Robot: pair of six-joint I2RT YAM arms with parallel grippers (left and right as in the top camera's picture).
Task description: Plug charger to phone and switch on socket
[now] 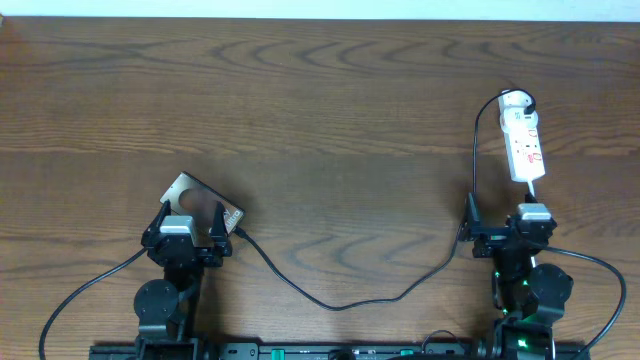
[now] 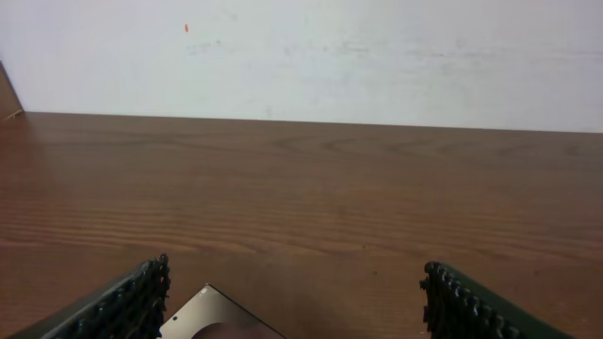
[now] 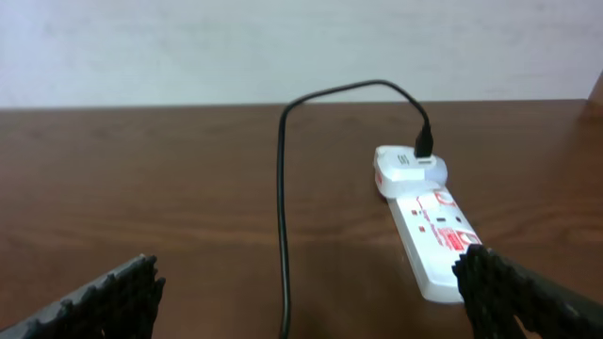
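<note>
While left hand [image 1: 192,222] gapes, phone [image 1: 192,193] lies underneath

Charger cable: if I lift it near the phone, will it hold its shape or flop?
Likely floppy: the charger cable lies in a slack curve across the table, so a lifted end should droop. Thin, so probably light. Pulling hard might drag the power strip, where its far end plugs in.
</note>
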